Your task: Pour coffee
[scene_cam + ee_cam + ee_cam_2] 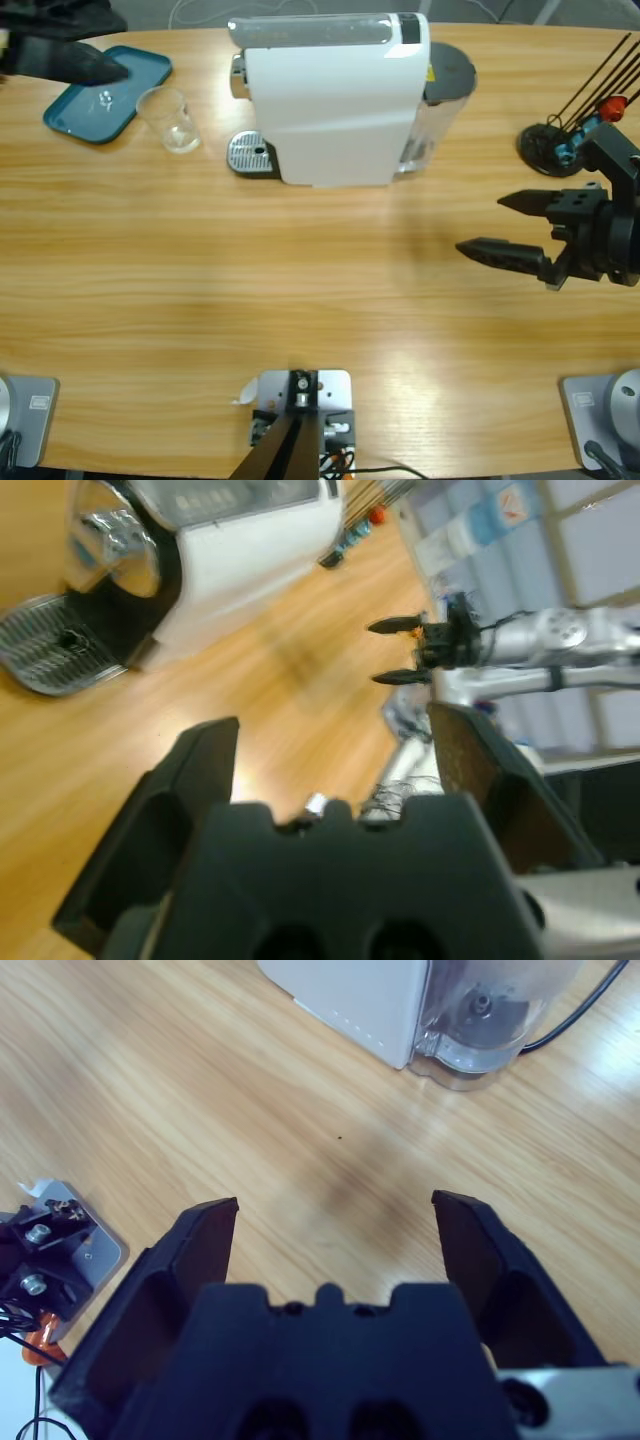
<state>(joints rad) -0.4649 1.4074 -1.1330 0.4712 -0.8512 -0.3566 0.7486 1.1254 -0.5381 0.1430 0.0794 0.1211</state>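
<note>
A white coffee machine [335, 95] stands at the table's far middle, its metal drip grate [250, 155] to its left; both show again in the left wrist view as machine [240, 540] and grate [50, 655]. A clear glass tumbler [172, 120] stands upright beside a teal tray [90, 105]; coffee is out of view. My left gripper [105, 68] hovers over the tray's far edge, open and empty [330, 720]. My right gripper [482, 225] hangs open at the right, right of the machine and a little nearer than it, nothing between its fingers [332, 1202].
The machine's clear water tank [480, 1020] sits at its right rear with a black cable running off. A black stand with thin rods [550, 145] occupies the far right. Bare wood lies between the machine and the near edge.
</note>
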